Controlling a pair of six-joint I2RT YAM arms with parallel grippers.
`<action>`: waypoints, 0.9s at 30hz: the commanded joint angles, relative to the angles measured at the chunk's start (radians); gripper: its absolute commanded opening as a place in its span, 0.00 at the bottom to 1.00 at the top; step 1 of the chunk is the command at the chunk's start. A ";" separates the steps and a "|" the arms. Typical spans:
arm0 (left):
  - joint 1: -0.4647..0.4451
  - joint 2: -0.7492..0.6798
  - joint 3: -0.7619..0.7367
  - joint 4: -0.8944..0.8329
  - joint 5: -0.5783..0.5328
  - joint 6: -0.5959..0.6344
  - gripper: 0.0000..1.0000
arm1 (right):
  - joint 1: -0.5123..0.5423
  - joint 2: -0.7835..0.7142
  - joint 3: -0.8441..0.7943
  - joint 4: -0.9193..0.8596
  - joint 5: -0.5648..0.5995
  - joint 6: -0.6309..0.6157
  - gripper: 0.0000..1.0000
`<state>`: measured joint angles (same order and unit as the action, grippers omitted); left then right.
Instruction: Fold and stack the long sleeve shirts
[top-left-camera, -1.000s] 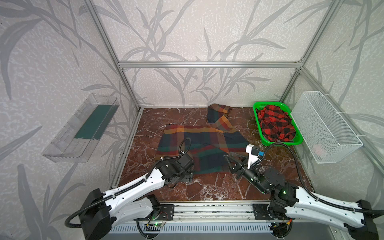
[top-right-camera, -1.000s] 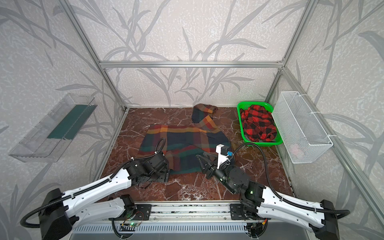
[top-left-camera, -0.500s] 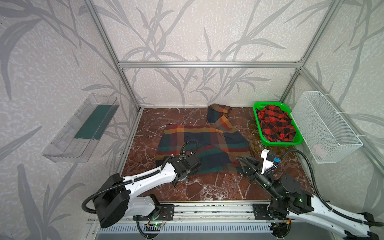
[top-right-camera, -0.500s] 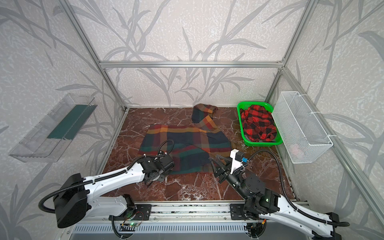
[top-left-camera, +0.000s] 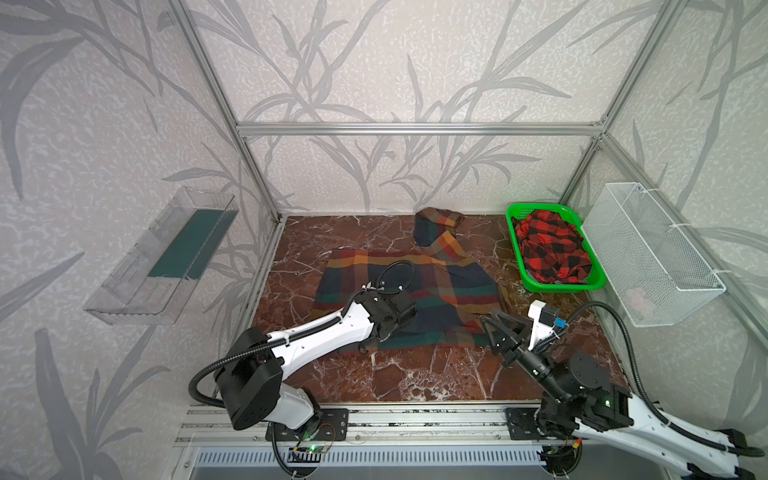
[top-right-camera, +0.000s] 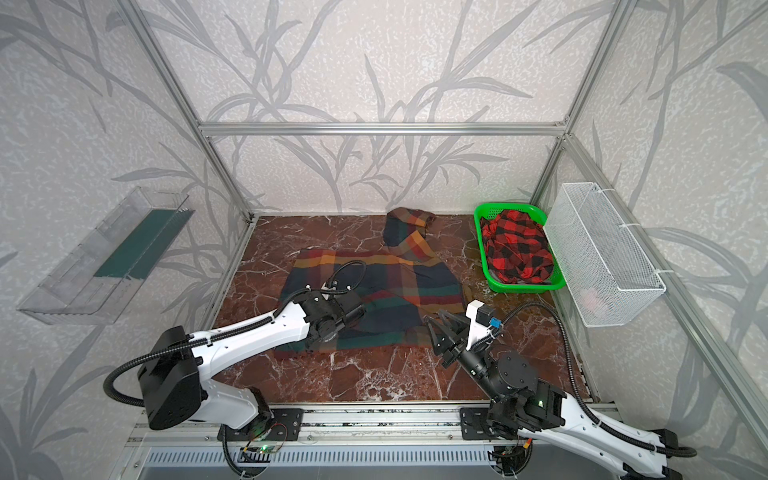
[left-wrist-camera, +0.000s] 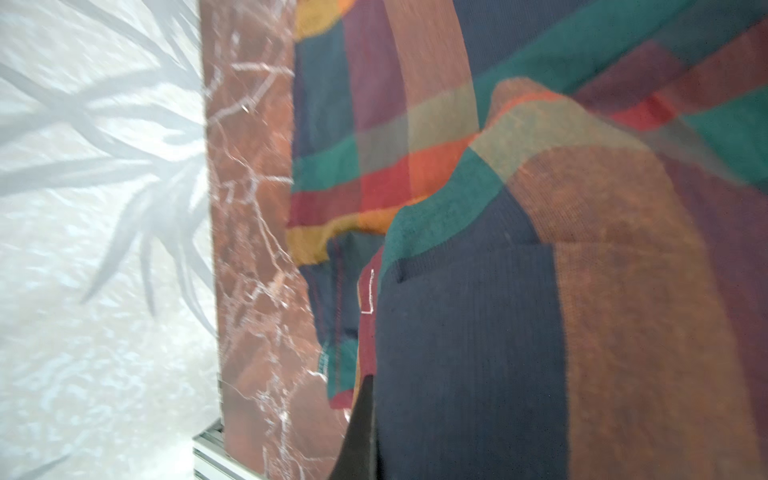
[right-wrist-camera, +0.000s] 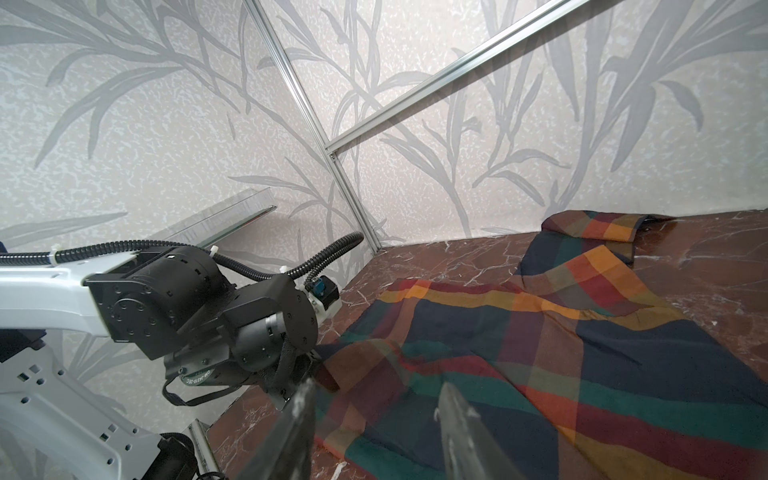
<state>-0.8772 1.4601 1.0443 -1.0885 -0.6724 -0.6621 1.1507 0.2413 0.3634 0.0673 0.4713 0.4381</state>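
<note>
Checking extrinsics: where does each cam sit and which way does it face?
Both top views: high above the near edge, looking down over the table; left arm and right arm show.
Left wrist: close over the plaid shirt, facing its left edge and the side wall; one finger shows.
Right wrist: low near the front, facing across the shirt to the far corner; open right gripper and left arm show.
Shared: all show the plaid shirt.

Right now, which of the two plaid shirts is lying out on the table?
The navy, orange and green block-plaid shirt. The red-and-black check shirt is bunched up inside the green basket instead.
</note>
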 joint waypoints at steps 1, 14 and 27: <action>-0.003 -0.012 0.012 -0.040 -0.175 0.028 0.00 | -0.005 -0.014 -0.003 -0.012 0.017 -0.009 0.49; -0.052 -0.064 -0.113 0.124 -0.438 -0.023 0.00 | -0.005 0.013 -0.023 0.005 0.012 0.049 0.48; -0.100 -0.164 -0.215 0.416 -0.530 0.026 0.00 | -0.005 0.064 -0.028 0.022 0.010 0.107 0.48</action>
<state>-0.9695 1.3788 0.8875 -0.8234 -1.1938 -0.6434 1.1507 0.3195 0.3443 0.0700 0.4633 0.5251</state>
